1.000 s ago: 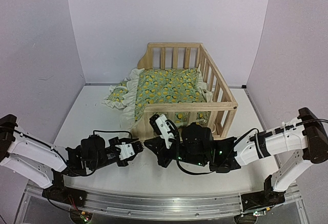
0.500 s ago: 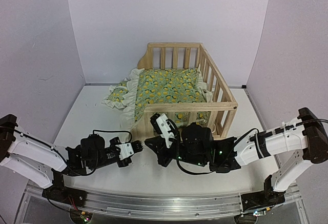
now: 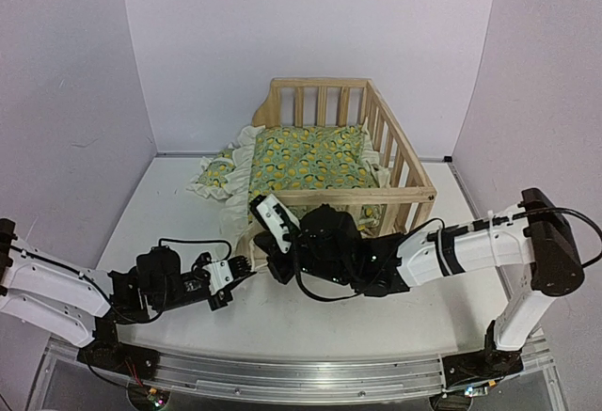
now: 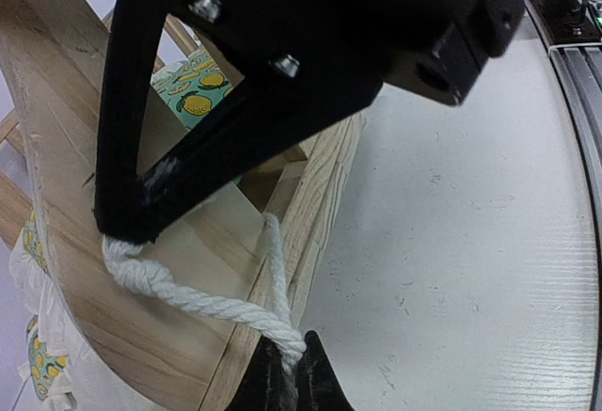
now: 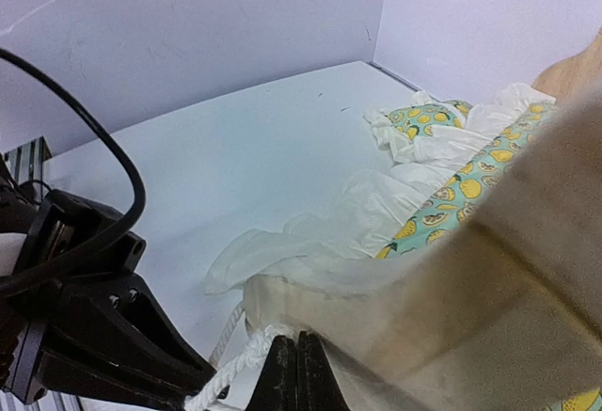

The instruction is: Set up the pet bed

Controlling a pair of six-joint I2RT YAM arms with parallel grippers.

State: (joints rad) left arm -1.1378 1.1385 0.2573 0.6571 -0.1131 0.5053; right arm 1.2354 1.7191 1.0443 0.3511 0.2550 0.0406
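Observation:
The pet bed (image 3: 414, 190), a pale pine slatted frame, stands at the back centre. Its green-yellow cushion (image 3: 306, 157) lies inside, with the cream ruffle spilling over the low left side. The small pillow (image 3: 218, 171) lies on the table left of the bed. A white rope (image 4: 202, 303) hangs at the bed's near-left corner post. My left gripper (image 4: 285, 373) is shut on the rope's loop. My right gripper (image 5: 298, 364) is shut at the rope's knotted end (image 5: 235, 366), against the wooden post (image 5: 527, 270). Both grippers meet at that corner (image 3: 252, 262).
White walls close in the table on the left, back and right. A black cable (image 5: 113, 166) loops from the left arm (image 5: 85, 336) just in front of the right gripper. The ruffle (image 5: 310, 232) lies on the table beside the post.
My right arm has swung left and forward to the bed's near-left corner. My left arm has shifted only slightly, its gripper still at the same corner.

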